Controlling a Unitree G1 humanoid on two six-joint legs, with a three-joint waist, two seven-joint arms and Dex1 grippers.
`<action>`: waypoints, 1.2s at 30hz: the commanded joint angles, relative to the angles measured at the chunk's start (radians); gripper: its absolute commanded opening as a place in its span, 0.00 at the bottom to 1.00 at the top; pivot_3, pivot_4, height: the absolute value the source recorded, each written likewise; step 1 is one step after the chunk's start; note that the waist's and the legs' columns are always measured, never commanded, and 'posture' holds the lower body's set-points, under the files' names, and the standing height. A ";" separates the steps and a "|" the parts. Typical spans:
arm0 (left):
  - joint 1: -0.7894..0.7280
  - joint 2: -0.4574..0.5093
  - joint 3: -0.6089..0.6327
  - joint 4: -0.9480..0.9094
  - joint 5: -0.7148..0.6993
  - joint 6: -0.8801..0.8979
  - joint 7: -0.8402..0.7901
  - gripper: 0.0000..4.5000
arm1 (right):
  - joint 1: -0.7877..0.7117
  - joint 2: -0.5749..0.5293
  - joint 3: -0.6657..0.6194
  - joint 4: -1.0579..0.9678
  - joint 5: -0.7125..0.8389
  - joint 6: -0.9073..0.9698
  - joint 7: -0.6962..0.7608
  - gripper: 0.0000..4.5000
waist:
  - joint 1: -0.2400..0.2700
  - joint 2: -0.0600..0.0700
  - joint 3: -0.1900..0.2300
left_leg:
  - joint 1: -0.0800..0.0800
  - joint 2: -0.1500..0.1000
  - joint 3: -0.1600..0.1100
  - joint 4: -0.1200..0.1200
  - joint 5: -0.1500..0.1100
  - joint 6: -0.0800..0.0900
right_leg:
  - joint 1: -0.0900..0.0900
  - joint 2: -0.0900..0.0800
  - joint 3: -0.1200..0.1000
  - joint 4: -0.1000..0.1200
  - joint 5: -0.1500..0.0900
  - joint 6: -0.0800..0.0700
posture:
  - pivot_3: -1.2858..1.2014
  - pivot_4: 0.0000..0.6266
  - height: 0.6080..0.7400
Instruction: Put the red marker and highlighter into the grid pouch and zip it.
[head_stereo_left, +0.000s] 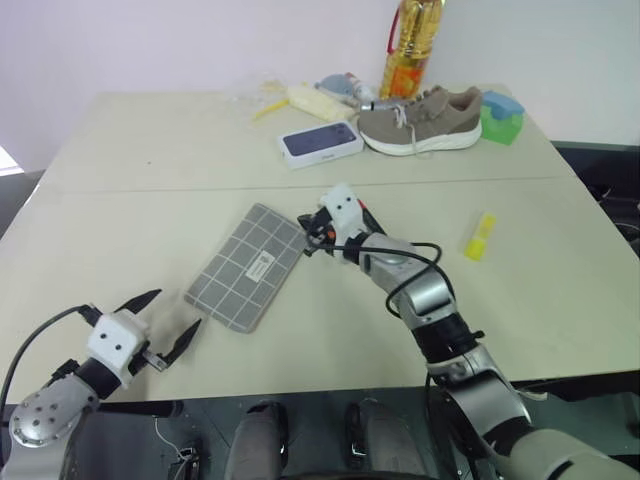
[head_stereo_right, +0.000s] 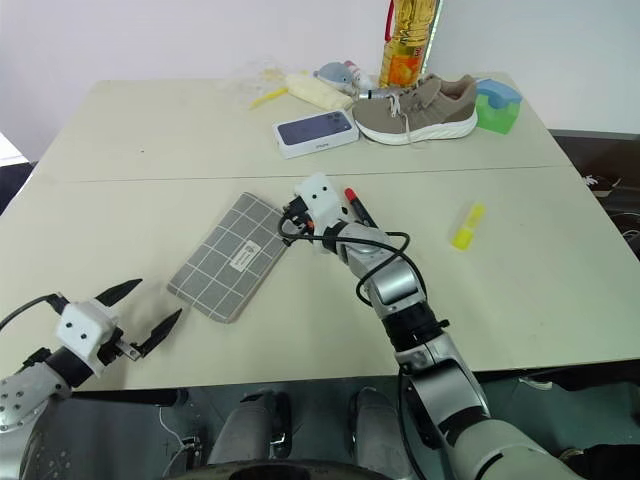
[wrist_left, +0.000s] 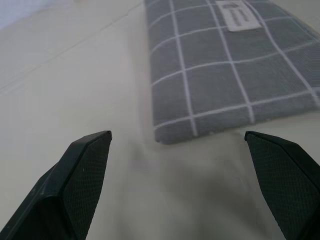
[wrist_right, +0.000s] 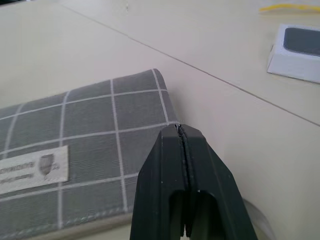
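The grid pouch (head_stereo_left: 248, 266), grey with white lines and a small white label, lies flat at the table's middle. My right gripper (wrist_right: 179, 132) is shut, its tip over the pouch's far right edge; nothing shows between its fingers. Just behind that wrist lies the red marker (head_stereo_right: 355, 205), red cap pointing away. The highlighter (head_stereo_left: 480, 237), stubby and yellow, rests alone on the table to the right. My left gripper (head_stereo_left: 165, 320) stands open near the table's front left, its fingertips (wrist_left: 95, 145) a short way from the pouch's near corner (wrist_left: 170, 135), not touching it.
At the far side sit a blue-and-white phone box (head_stereo_left: 320, 143), a beige shoe (head_stereo_left: 420, 120), a green and blue block (head_stereo_left: 500, 117), a yellow bottle (head_stereo_left: 410, 45) and small clutter (head_stereo_left: 300, 98). The table's front edge runs just below my left gripper.
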 joint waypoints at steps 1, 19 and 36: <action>0.018 0.012 -0.006 -0.043 0.025 -0.040 0.000 1.00 | -0.035 0.028 0.008 0.052 -0.020 0.067 -0.007 0.00 | 0.000 0.000 0.000 | 0.000 0.000 0.000 0.000 0.000 0.000 | 0.000 0.000 0.000 0.000 0.000 0.000 | 0.52 0.24 0.88; -0.181 0.076 -0.223 0.046 0.382 -0.238 0.098 1.00 | -0.001 0.097 -0.042 0.014 0.016 0.216 -0.022 0.00 | 0.000 0.001 -0.001 | 0.000 0.001 0.000 0.000 0.000 0.000 | 0.000 0.000 0.000 0.000 0.000 0.000 | 0.52 0.24 0.88; -0.311 0.111 -0.271 0.198 0.471 -0.449 0.251 0.00 | 0.018 0.106 -0.044 -0.012 0.006 0.206 -0.038 0.00 | -0.002 0.002 -0.001 | 0.000 0.003 0.001 -0.001 0.000 0.000 | -0.001 -0.001 0.000 0.000 0.000 0.000 | 0.52 0.24 0.88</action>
